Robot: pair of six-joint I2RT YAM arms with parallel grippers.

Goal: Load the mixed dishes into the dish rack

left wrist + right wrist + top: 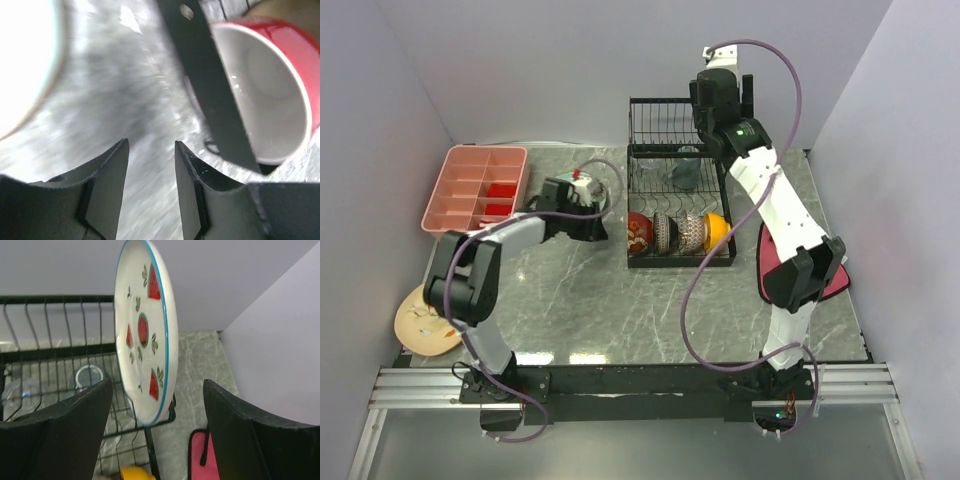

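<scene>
You'll find no readable text, label, brand or number in any view. The plate [145, 335] carries only painted watermelon slices and leaves, no lettering.

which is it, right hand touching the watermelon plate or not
Apart. The right wrist view shows the hand open, with a clear gap on both sides of the upright plate.
</scene>
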